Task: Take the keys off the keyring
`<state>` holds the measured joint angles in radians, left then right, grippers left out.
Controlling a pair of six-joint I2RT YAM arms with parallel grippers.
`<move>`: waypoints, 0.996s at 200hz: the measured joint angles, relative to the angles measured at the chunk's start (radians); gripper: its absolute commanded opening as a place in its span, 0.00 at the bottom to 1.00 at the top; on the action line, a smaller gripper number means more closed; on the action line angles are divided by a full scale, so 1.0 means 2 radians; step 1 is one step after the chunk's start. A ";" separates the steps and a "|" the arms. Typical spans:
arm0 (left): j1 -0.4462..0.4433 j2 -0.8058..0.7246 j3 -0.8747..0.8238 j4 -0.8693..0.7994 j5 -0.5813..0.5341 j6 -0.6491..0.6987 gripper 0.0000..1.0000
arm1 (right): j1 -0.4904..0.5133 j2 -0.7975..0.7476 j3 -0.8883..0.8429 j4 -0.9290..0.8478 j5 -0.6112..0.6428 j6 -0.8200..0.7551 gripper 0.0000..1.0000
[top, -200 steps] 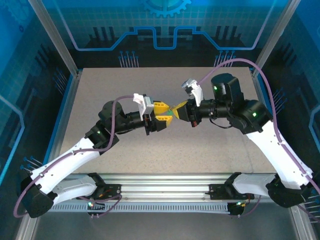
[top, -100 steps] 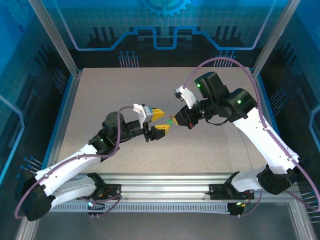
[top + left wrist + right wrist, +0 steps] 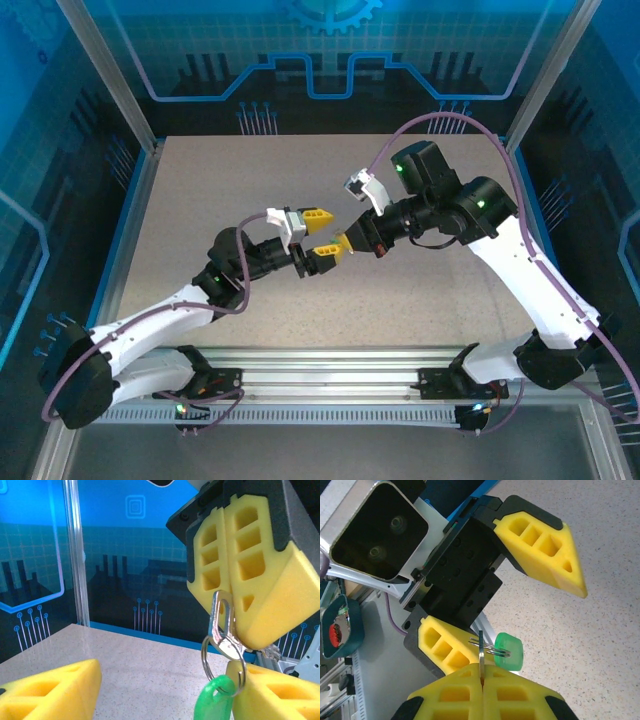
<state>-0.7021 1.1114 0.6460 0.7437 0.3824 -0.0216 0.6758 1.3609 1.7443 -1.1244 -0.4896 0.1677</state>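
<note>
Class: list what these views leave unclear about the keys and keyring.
Left wrist view: the key is cut off below its green head by the frame edge.
Right wrist view: the metal strip has its end buried in the shut right gripper.
Top view: the keyring is too small.

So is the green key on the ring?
On. The ring loops through the green key's head, hanging from a silver piece the right gripper pinches.

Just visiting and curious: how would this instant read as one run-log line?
left gripper: open, holding nothing | right gripper: shut on silver key | keyring, green key head: hanging below it
</note>
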 measured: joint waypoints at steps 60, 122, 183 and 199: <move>0.000 0.023 0.001 0.029 0.008 0.011 0.34 | -0.002 0.000 0.004 0.013 -0.022 0.009 0.00; 0.000 0.018 0.012 0.036 0.008 0.011 0.41 | -0.002 -0.004 0.004 0.021 -0.029 0.014 0.00; 0.000 0.003 0.019 0.026 0.023 0.013 0.04 | -0.005 -0.006 0.004 0.027 -0.032 0.017 0.00; 0.000 0.003 0.020 0.023 0.030 0.013 0.00 | -0.006 -0.006 0.004 0.028 -0.032 0.017 0.00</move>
<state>-0.7021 1.1179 0.6865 0.7895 0.4427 0.0036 0.6643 1.3479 1.7523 -1.0687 -0.5537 0.2024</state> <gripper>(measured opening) 0.073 0.039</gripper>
